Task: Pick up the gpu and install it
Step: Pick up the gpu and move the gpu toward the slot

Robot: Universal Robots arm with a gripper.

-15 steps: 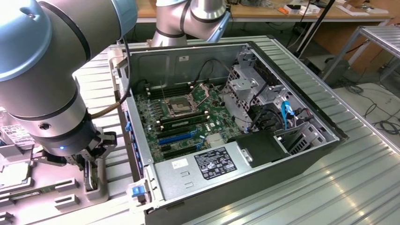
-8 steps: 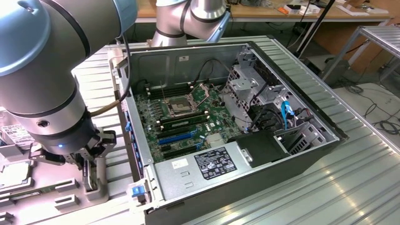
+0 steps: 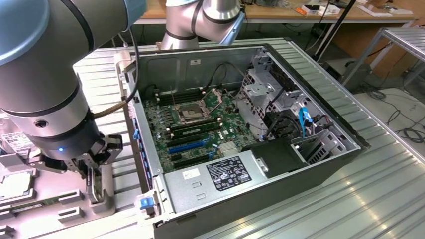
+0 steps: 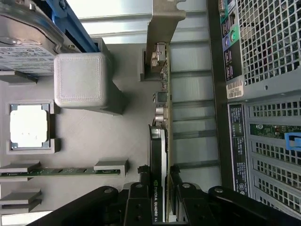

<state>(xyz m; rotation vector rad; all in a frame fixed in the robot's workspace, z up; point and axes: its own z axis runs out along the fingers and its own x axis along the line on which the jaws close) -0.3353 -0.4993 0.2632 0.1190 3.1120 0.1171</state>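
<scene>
Pincer [image 4: 158, 171] grips gpu [image 4: 159, 141] — upright between jaws

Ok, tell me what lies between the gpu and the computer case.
Nothing stands there: in the wrist view, only a bare strip of ribbed metal table separates the gpu from the computer case.

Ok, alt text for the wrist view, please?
The gripper is closed on a thin black graphics card with a silver metal end bracket, seen edge-on, with a grey plastic tray beside it. The tray holds a square silver processor and a narrow green memory stick.
</scene>
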